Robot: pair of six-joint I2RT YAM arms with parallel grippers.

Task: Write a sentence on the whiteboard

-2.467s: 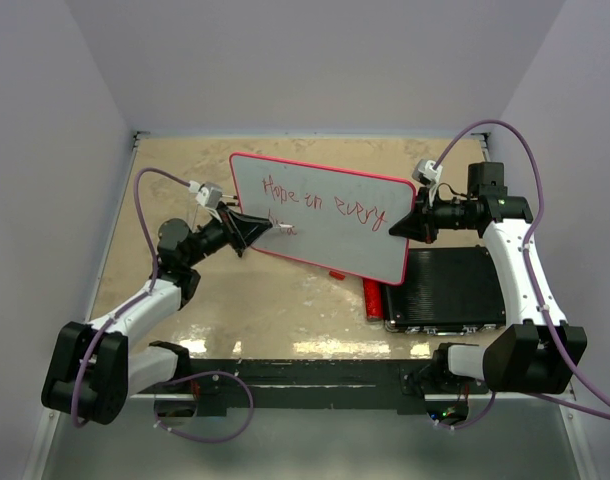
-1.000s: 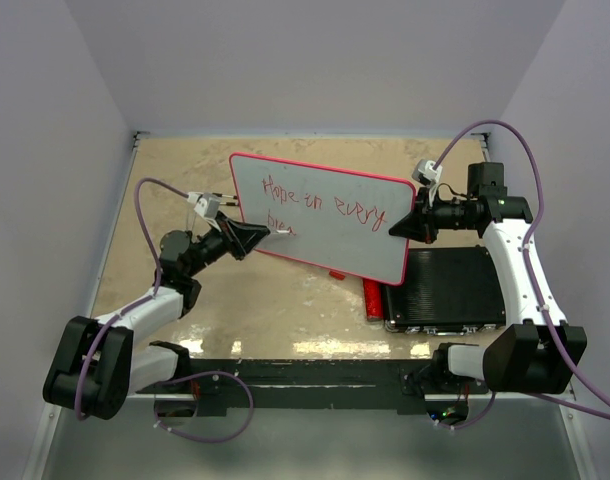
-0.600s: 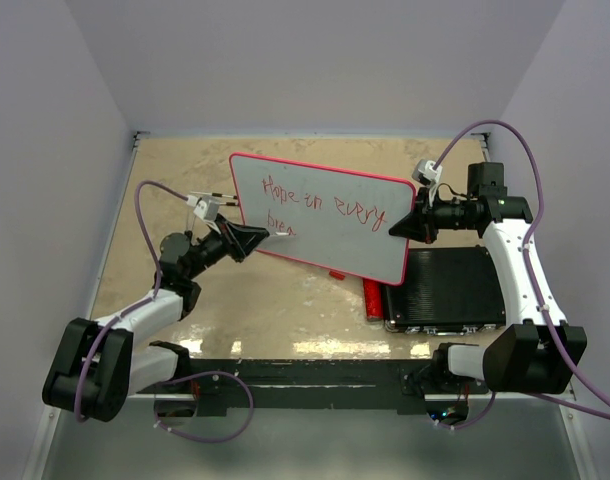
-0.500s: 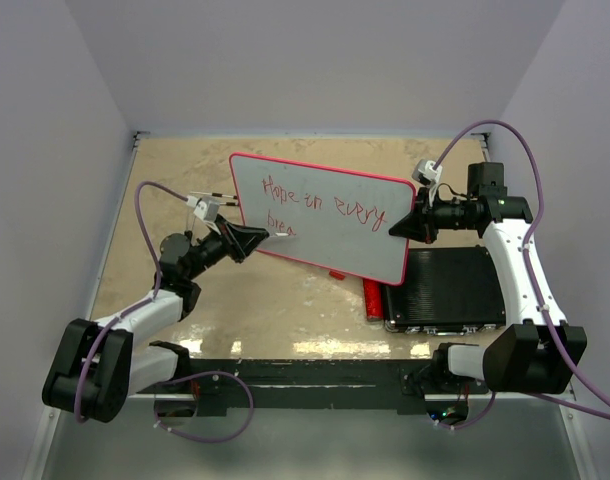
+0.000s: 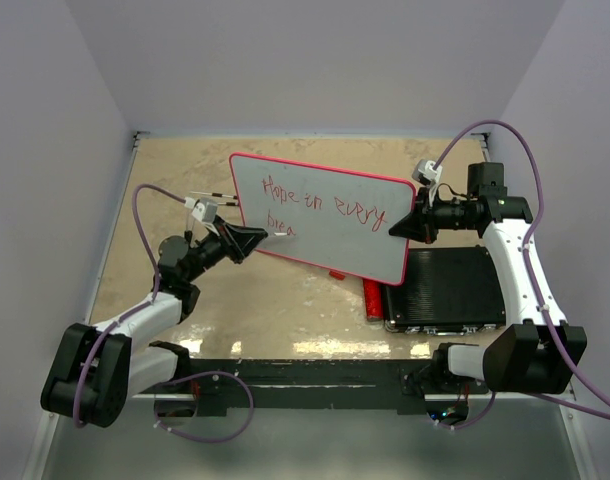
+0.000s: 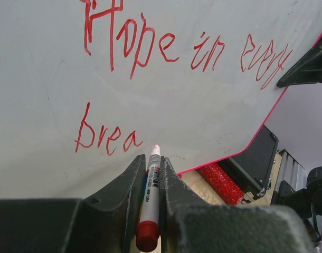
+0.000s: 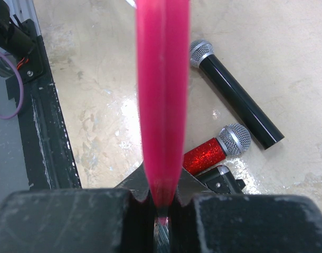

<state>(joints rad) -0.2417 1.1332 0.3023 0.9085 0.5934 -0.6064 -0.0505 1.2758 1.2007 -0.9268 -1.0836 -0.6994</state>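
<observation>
The whiteboard (image 5: 335, 225) with a thin red frame is held tilted above the table. Red lettering (image 5: 320, 203) on it reads "Hope in every" with "brea" below, also clear in the left wrist view (image 6: 166, 47). My left gripper (image 5: 266, 236) is shut on a red marker (image 6: 151, 190), its tip at the board just right of "brea". My right gripper (image 5: 400, 226) is shut on the board's right edge, seen edge-on as a red strip (image 7: 162, 95) in the right wrist view.
A black ribbed case (image 5: 450, 290) lies at the right under the board. A red glitter microphone (image 7: 216, 149) and a black microphone (image 7: 236, 96) lie on the beige table (image 5: 185, 190) beneath the board. Walls enclose the table on three sides.
The left arm has moved down slightly, its gripper still at the board. The second line has grown from one or two strokes to "brea". The right arm and the board have not moved.
</observation>
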